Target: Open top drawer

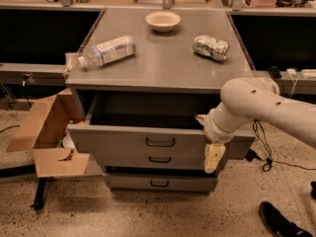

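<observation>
A: Being shown where, the top drawer [123, 139]?
B: Pulled out, under worktop [168, 63], above 2 shorter drawers [128, 160].
A: Pincer [215, 157]?
B: Being held pointing down at drawer's front-R edge; wide open.

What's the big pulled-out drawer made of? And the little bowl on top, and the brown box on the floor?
The top drawer looks like grey painted metal: thin, flat, matte panels. The bowl is pale, maybe paper or plastic. The box is brown cardboard with bent flaps. The gripper hangs by the drawer's right end.
</observation>
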You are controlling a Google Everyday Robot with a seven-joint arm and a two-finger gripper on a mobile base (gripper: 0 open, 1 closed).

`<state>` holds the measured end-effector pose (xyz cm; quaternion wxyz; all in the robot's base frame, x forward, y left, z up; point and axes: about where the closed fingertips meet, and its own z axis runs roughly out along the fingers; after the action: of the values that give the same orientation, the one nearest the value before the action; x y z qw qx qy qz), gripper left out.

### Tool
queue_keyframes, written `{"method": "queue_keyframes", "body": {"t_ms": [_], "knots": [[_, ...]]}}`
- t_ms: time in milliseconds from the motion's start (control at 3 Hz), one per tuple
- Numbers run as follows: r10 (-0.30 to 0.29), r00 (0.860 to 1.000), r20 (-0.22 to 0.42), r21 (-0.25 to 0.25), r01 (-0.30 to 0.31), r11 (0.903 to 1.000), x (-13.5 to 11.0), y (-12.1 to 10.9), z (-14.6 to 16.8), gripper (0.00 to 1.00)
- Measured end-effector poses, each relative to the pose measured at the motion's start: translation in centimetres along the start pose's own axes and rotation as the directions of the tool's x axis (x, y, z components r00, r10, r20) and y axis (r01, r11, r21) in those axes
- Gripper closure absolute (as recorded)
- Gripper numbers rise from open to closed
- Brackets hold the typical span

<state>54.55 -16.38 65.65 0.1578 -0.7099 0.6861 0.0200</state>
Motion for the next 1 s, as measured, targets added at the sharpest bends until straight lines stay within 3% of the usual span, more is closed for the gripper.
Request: {"method": "queue_keyframes", "body": {"t_ms": [333,667,1000], "knots": [[0.011,1.0,0.013,-0.095,-0.01,0.9955,-0.1,4.0,0.9,0.23],[0.011,1.0,0.013,-0.095,-0.01,0.9955,-0.3,3.8,0.3,0.45],[0.007,1.0,0.012,-0.094,-0.006,0.9956,-0.6,4.0,-0.2,0.77]]}}
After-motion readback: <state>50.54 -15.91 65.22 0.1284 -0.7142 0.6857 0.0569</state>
